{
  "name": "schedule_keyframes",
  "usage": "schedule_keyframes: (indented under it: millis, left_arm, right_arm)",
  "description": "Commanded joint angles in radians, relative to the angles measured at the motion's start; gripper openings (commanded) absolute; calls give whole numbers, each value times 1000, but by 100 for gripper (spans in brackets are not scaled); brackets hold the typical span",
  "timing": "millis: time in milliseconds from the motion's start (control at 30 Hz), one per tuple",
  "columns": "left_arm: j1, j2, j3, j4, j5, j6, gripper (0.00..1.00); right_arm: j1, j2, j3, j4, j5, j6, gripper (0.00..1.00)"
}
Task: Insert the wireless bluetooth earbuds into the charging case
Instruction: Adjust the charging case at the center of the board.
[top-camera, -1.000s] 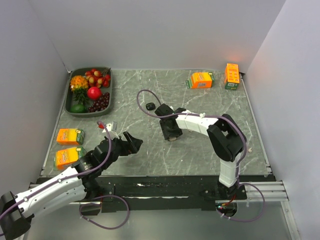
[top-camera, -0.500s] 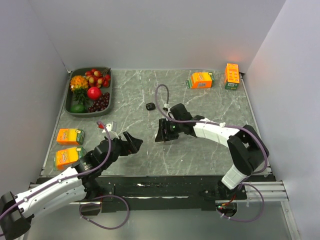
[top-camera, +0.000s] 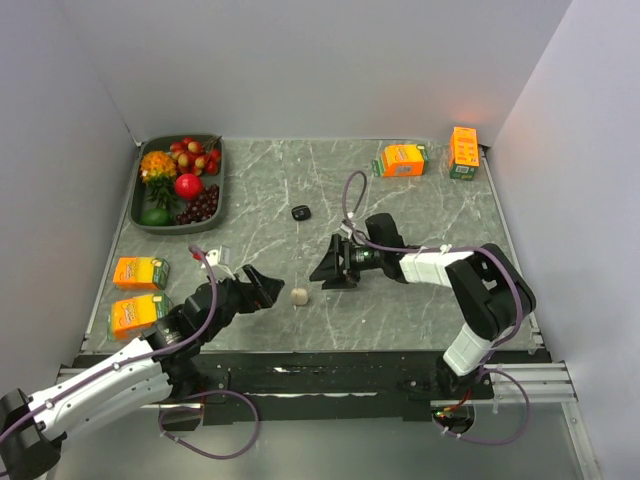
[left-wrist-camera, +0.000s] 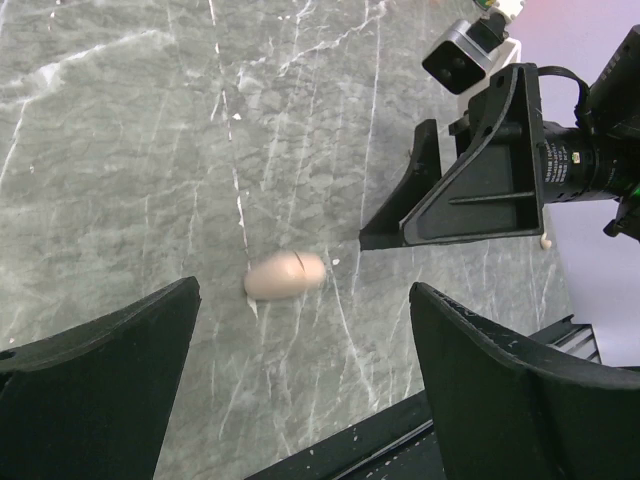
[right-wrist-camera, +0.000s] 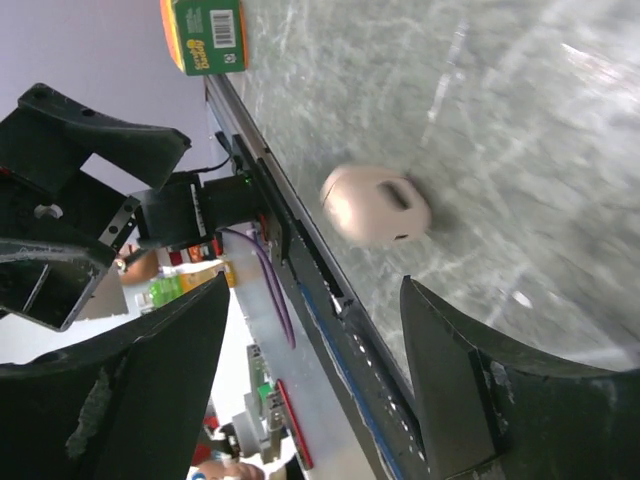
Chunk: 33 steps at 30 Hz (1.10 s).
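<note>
Grey marble table (top-camera: 420, 205) | pale walls (top-camera: 330, 60) | beige charging case (top-camera: 299, 295) near front edge

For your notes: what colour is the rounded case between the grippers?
Pale beige case; clearest in right wrist view.

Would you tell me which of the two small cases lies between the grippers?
The beige case, toward the front; the black case lies farther back.
</note>
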Motion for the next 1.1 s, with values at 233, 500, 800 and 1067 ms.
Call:
schedule_keyframes:
  millis: [233, 500, 800, 1067]
  left_arm:
    - [-1, -22, 1, -9, -38, -11, 91]
    - [-1, -60, -3, -63, -49, -39, 91]
    - [-1, -141, -11, -121, -97, -48, 91]
    - [-1, -190, -22, -161, -104, -82, 90]
  right_arm:
    - [113, -163, 181, -534, 475, -361, 70]
    - [245, -143, 320, -713, 640, -415, 60]
    - [470, -28, 386, -795, 746, -449, 87]
    - [568, 142, 506, -891, 892, -288, 92]
